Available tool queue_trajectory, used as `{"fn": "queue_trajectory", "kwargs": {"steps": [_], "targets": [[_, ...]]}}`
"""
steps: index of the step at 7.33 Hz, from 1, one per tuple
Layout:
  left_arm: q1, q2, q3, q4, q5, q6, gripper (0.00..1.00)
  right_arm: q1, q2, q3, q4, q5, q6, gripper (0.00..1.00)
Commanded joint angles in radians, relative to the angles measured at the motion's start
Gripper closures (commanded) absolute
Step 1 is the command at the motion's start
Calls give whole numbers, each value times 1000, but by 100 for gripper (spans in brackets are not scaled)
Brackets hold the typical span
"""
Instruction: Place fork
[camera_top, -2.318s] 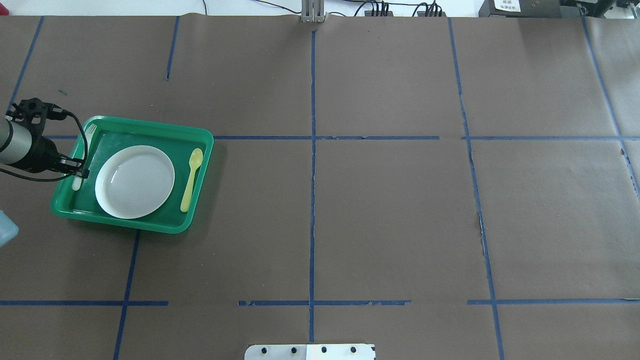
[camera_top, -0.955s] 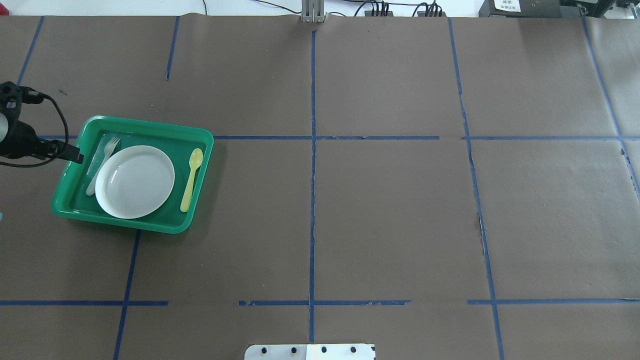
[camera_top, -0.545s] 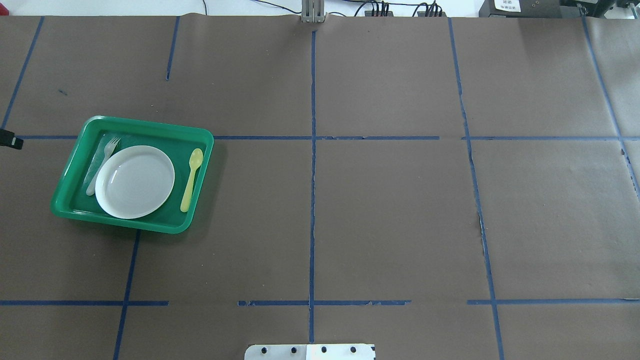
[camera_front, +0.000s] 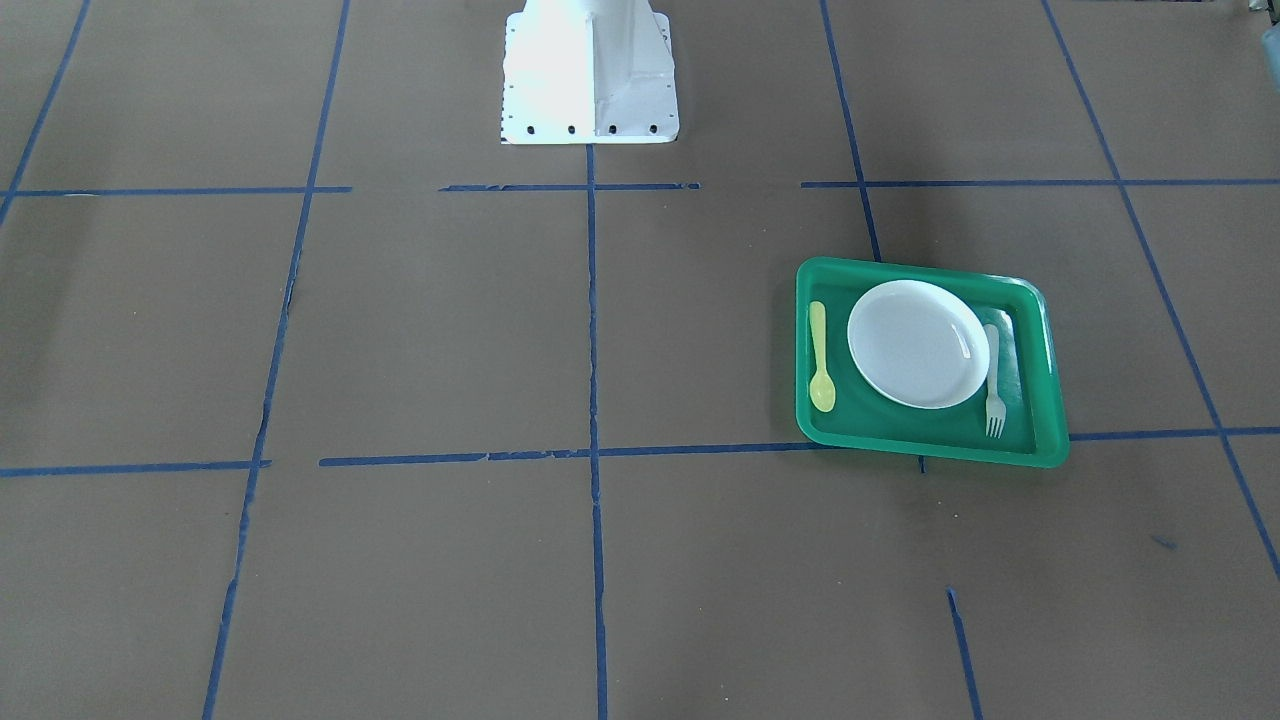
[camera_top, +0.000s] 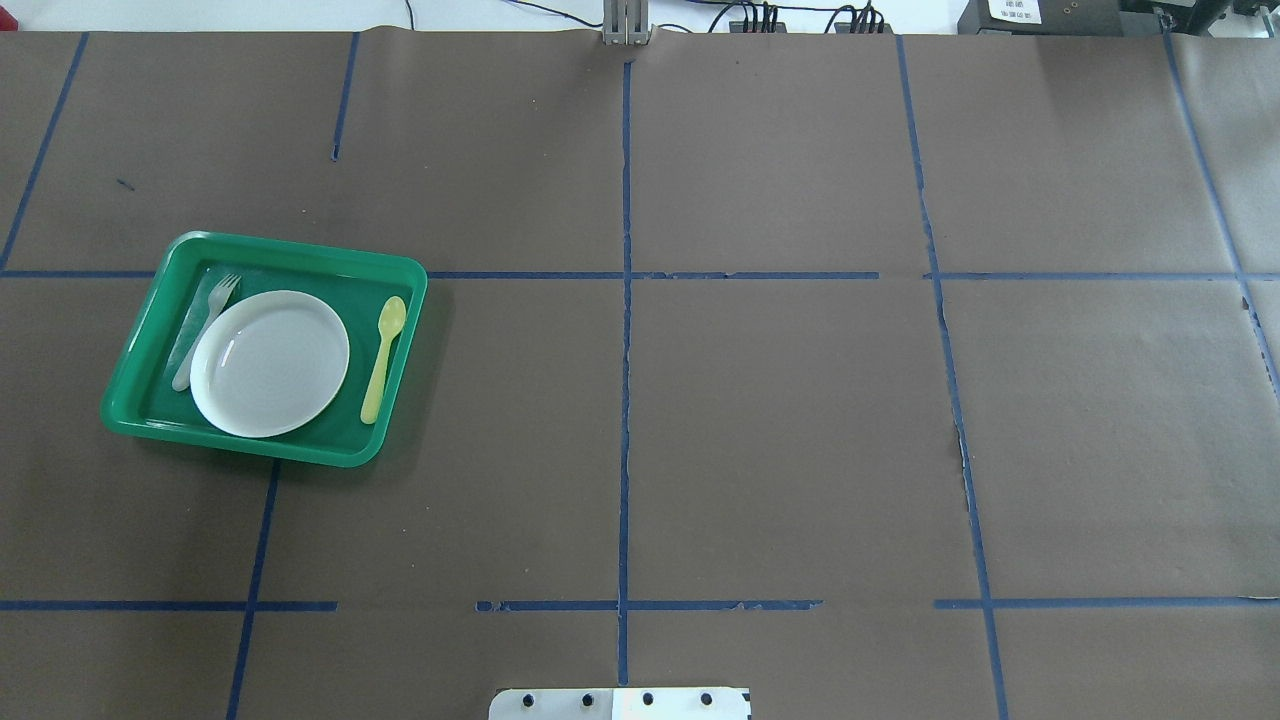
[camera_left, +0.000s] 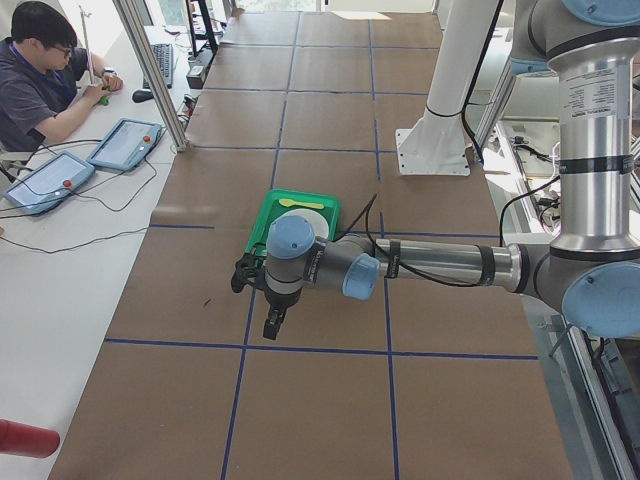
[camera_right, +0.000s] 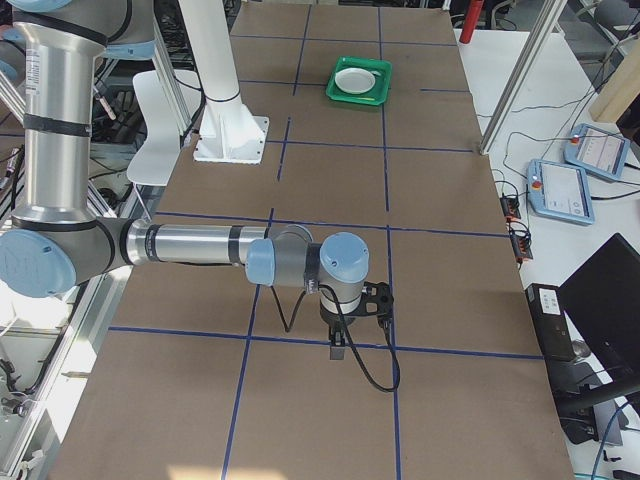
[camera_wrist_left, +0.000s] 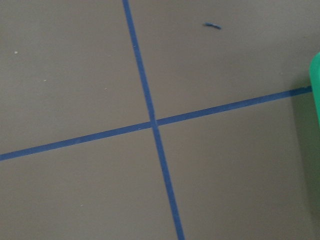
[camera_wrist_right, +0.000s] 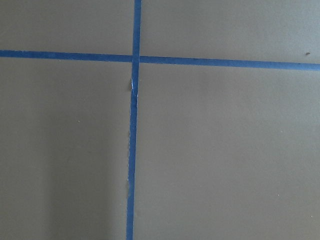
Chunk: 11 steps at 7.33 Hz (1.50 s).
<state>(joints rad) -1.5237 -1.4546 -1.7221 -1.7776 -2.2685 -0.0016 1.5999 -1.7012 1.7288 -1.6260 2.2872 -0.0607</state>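
The pale plastic fork (camera_top: 205, 330) lies in the green tray (camera_top: 300, 453), just left of the white plate (camera_top: 270, 362), with its tines toward the far side. It also shows in the front view (camera_front: 993, 385). The yellow spoon (camera_top: 383, 358) lies right of the plate. My left gripper (camera_left: 272, 326) hangs above bare table to the left of the tray; I cannot tell if it is open or shut. My right gripper (camera_right: 337, 348) hangs over bare table far from the tray; I cannot tell its state either. Nothing shows held.
The tray's green edge (camera_wrist_left: 316, 85) shows at the right of the left wrist view. The white robot base (camera_front: 588, 70) stands at the table's near middle. An operator (camera_left: 40, 85) sits with tablets beyond the table's far side. Blue tape lines cross the brown table cover.
The left arm has pulled away to the left, out of the overhead view. The fork, earlier under the gripper by the tray's left wall, now lies free beside the plate.
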Motion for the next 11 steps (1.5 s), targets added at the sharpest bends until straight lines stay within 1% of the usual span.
{"fn": "queue_trajectory", "kwargs": {"steps": [1, 2, 3, 4, 6, 11], "targets": [[-64, -15, -2, 157, 0, 55, 0, 0, 0, 0, 0, 0, -1, 0], [-66, -10, -4, 161, -8, 57, 0, 0, 0, 0, 0, 0, 1, 0], [-66, -13, -13, 153, -43, 54, 0, 0, 0, 0, 0, 0, 1, 0], [-66, -7, -16, 149, -49, 58, 0, 0, 0, 0, 0, 0, -1, 0], [-66, -15, -45, 147, -49, 58, 0, 0, 0, 0, 0, 0, -1, 0], [-66, -17, -51, 147, -49, 60, 0, 0, 0, 0, 0, 0, 1, 0]]}}
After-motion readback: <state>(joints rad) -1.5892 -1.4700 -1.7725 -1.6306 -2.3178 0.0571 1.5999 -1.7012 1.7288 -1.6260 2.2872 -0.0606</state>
